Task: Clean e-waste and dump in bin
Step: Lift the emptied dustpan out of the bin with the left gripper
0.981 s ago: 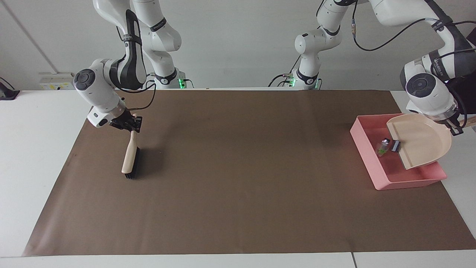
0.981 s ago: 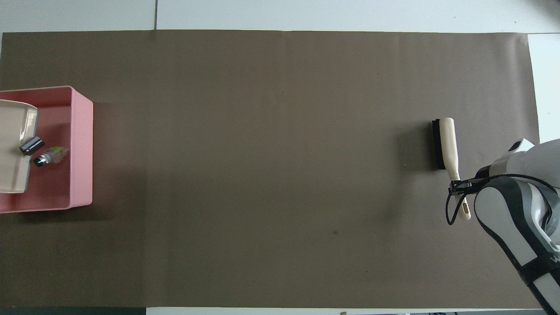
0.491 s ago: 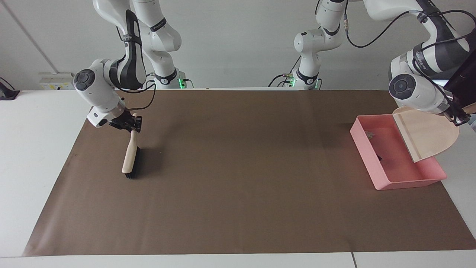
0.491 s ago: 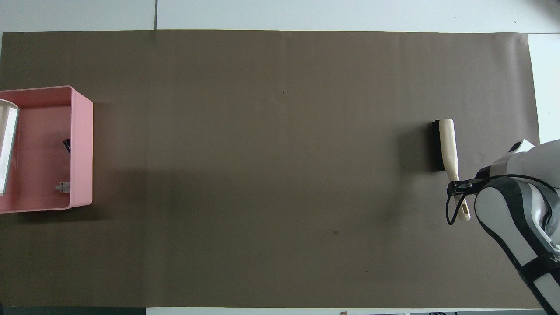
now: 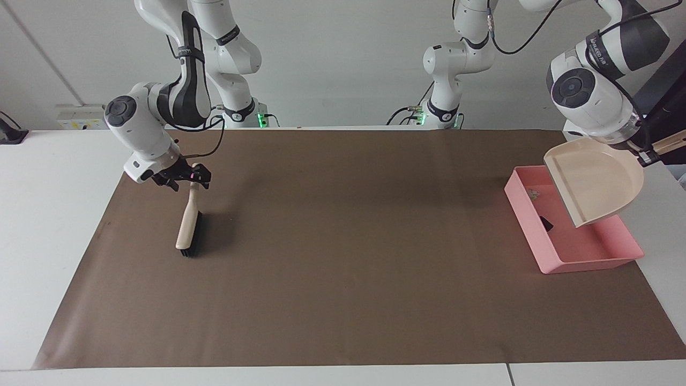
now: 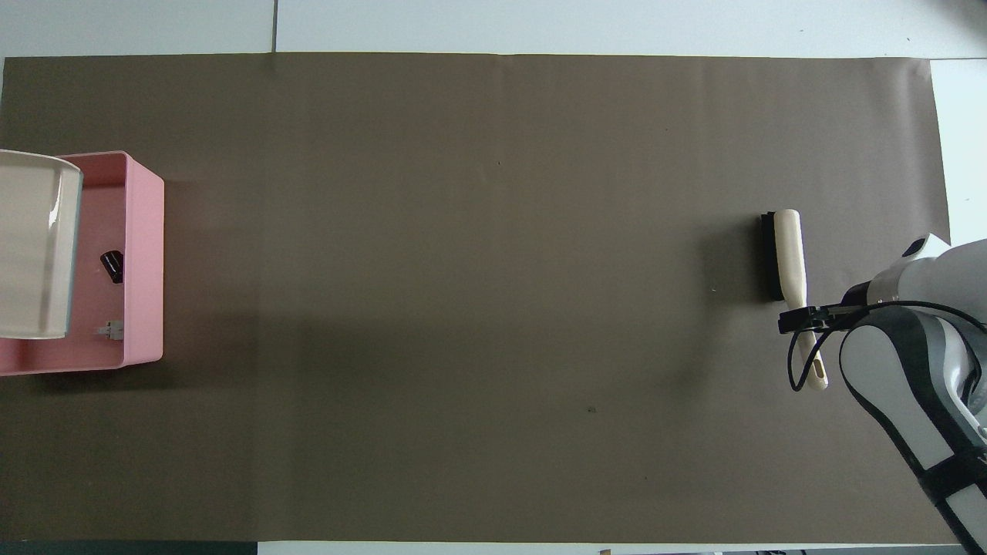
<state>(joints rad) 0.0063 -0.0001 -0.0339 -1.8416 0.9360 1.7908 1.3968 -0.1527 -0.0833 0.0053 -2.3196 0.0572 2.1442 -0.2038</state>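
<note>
The pink bin (image 5: 587,258) (image 6: 145,254) sits at the left arm's end of the table. Inside it lie the e-waste pieces: a small black block (image 5: 545,223) (image 6: 112,266) and a white-grey scrap (image 5: 533,193) (image 6: 110,329). My left gripper (image 5: 646,155) is shut on the handle of the beige dustpan (image 5: 595,182) (image 6: 35,247), which hangs tilted over the bin with nothing in it. At the right arm's end, my right gripper (image 5: 184,177) (image 6: 806,316) stands open around the handle of the brush (image 5: 188,228) (image 6: 788,254), whose bristles rest on the mat.
A brown paper mat (image 5: 343,241) covers most of the white table (image 5: 53,214). A socket strip (image 5: 80,117) lies by the wall near the right arm's base.
The left arm lifted and tipped the dustpan; the scraps slid from its lip into the bin. The right gripper opened around the brush handle.
</note>
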